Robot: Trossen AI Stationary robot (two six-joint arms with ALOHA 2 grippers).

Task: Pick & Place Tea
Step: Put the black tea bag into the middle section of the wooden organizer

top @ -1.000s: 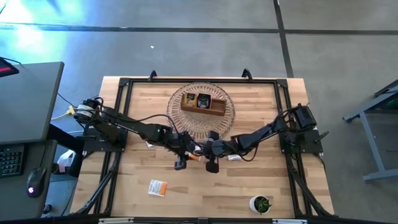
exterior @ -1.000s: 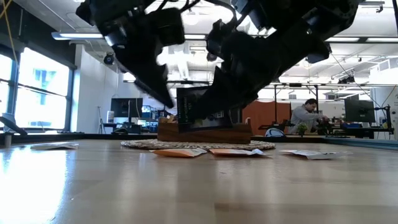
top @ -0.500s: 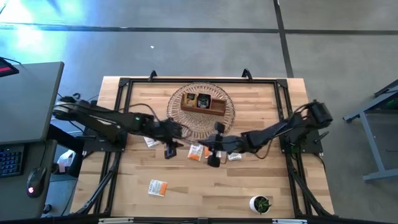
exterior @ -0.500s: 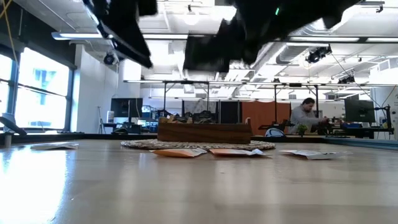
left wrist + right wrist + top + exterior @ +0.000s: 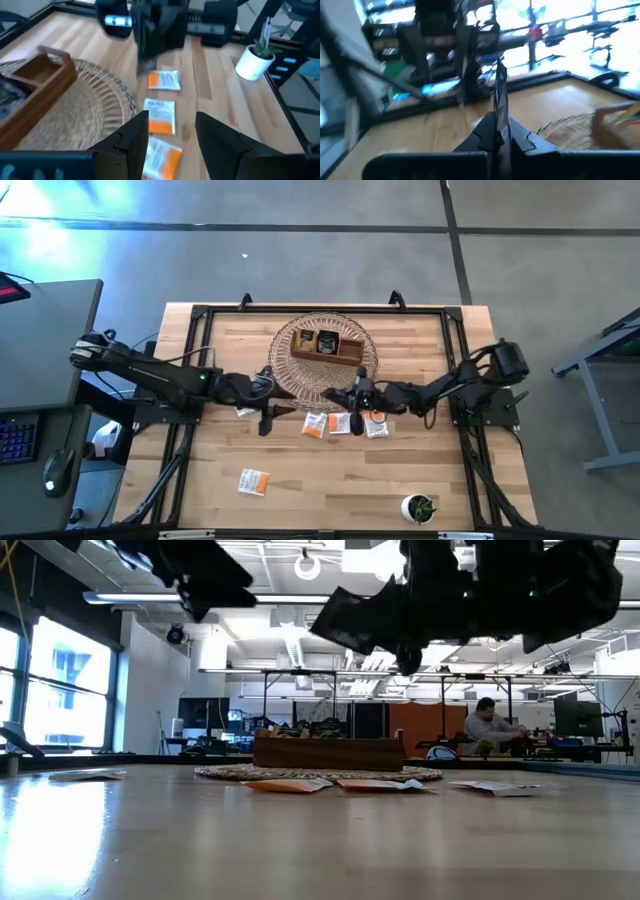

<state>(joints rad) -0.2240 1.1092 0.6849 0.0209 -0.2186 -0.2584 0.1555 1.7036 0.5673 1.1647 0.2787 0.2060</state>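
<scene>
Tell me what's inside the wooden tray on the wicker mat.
The wooden tray holds tea sachets: a yellowish one in one compartment and a black one beside it. Its third compartment looks empty from above; in the low view its wall hides everything.

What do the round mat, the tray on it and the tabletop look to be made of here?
The round mat looks like woven wicker or rattan, with open radial strands. The tray on it seems to be dark brown wood with a smooth finish. The tabletop looks like pale butcher-block wood: parallel light planks, with a slight sheen in the low view.
</scene>
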